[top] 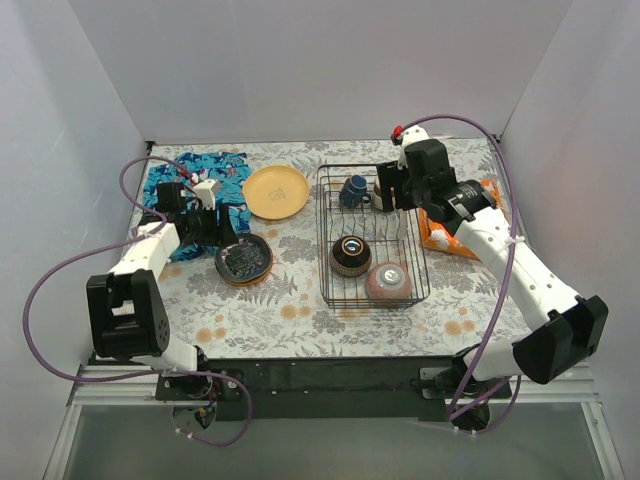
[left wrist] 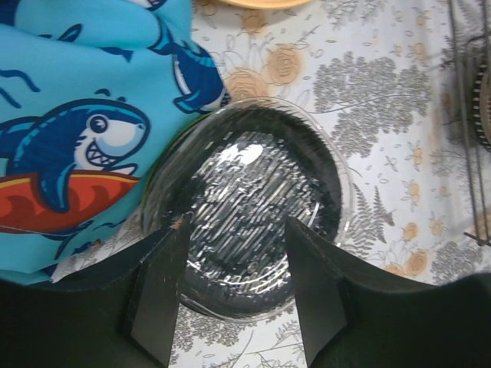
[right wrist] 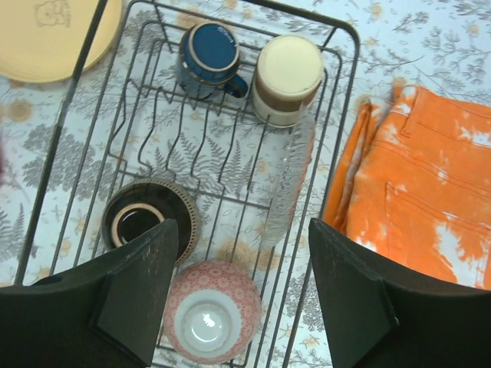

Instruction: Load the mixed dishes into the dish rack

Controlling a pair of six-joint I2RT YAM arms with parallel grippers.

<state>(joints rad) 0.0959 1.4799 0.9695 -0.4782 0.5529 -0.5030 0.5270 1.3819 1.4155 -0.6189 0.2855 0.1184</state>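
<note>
Step in hand: plate pickup. Left tool (left wrist: 236, 230) half open, holding nothing, poised over near rim of dark grey plate (left wrist: 245, 172), which lies on surface left of dish rack (top: 321, 235). Right tool (right wrist: 242, 230) spread, holding nothing, above rack. Next, likely: lower, pinch rim, lift, carry to rack's prongs.

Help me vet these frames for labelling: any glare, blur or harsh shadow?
Left wrist: white glare streaks across the glossy dark plate, hiding some of its pattern. Right wrist: evenly lit and sharp across the dish rack. Top external: soft, diffuse light on the table, only faint shadows.
</note>
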